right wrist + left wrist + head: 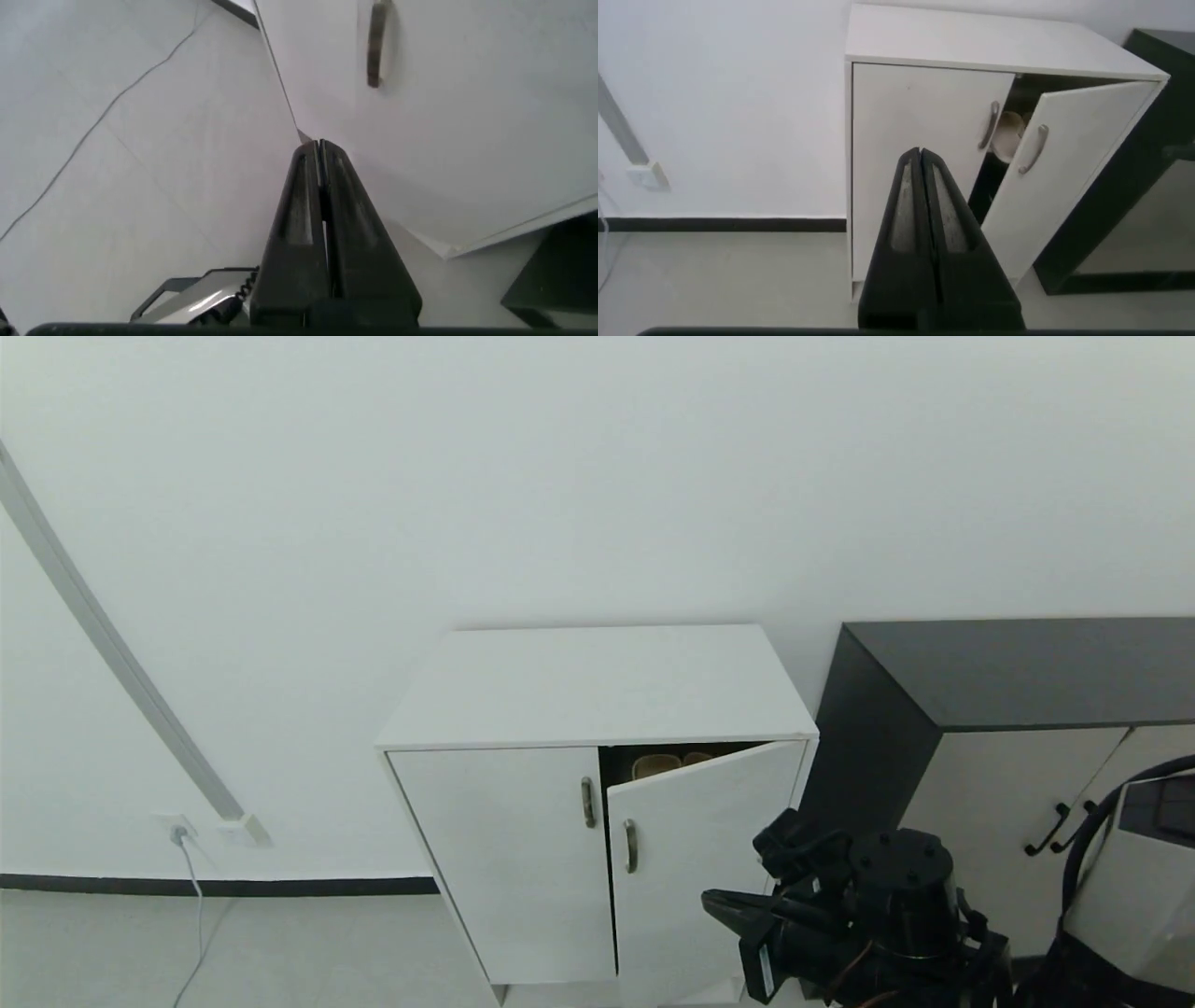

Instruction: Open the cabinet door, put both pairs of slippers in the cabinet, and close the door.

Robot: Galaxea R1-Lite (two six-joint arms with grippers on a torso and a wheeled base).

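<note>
White cabinet (597, 686) against the far wall, with its left door (504, 859) flush and its right door (695, 859) ajar; the right door is hinged on its right edge and its free left edge swings out toward the near side. Through the dark gap above the ajar panel, tan slippers (656, 764) lie inside the cabinet on an upper shelf; how many pairs cannot be told. Judged from this, loading looks done and closing the right door is the step in hand.

The right end effector (714, 899) has its fingers pressed together and holds nothing; it sits on the near side of the right door, low and to the right of the upright handle (630, 846). In the right wrist view its tip points at the lower part of the door's outer face, above the floor (140, 168); whether tip and panel touch cannot be told.

The left end effector (921, 152), likewise pressed together and empty, stands well back from the cabinet, facing the left door.

Governing relation: the door's outer face lies on the far side of the right end effector, which is the nearer of the two; a push toward the far wall, applied close to the free edge and the handle rather than the hinge, would likely swing the panel shut.
</note>
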